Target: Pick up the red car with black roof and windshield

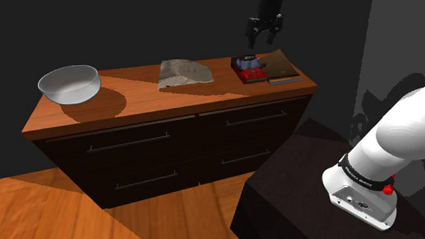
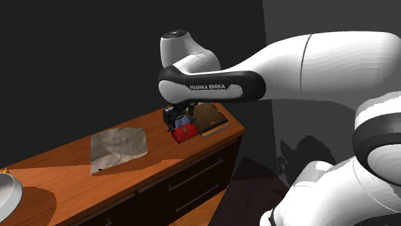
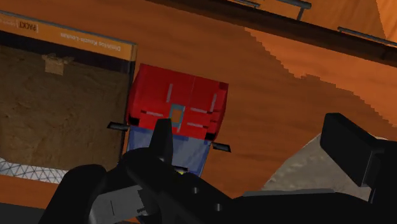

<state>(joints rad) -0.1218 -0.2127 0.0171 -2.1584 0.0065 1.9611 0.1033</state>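
Wide dark dresser [image 1: 135, 104] with orange wood top, drawers below. White arm [image 2: 321, 64] reaching across to the end of the top at the shoulder view's right. Pale bowl [image 1: 69, 83] at the opposite end, well apart from the work. Grey crumpled lump [image 1: 184, 72] mid-top, near the target but apart from it. Flat brown book [image 1: 283, 65] at the far right corner in the shoulder view.

Car [image 1: 249, 68]: red body, bluish panel at one end, no clear black roof visible; sits on the wood between lump and book, just beside the book edge, possibly touching it, hard to tell.

Gripper [image 1: 263, 42] above the car, not in contact, fingers spread wide with nothing between them.

Step in hand, as judged: line up and descend for the grasp.
- In the wrist view, car [image 3: 178, 111] under one finger [image 3: 162, 137] rather than midway between the pair; shift sideways first to centre it.
- Check which sides the fingers will close across; little or no gap on the book [image 3: 57, 108] side, so avoid dropping a finger there; better across the free sides.
- Go down straight and low enough to catch the body, short of the wood.
- Close gently, lift straight up, clear of book.
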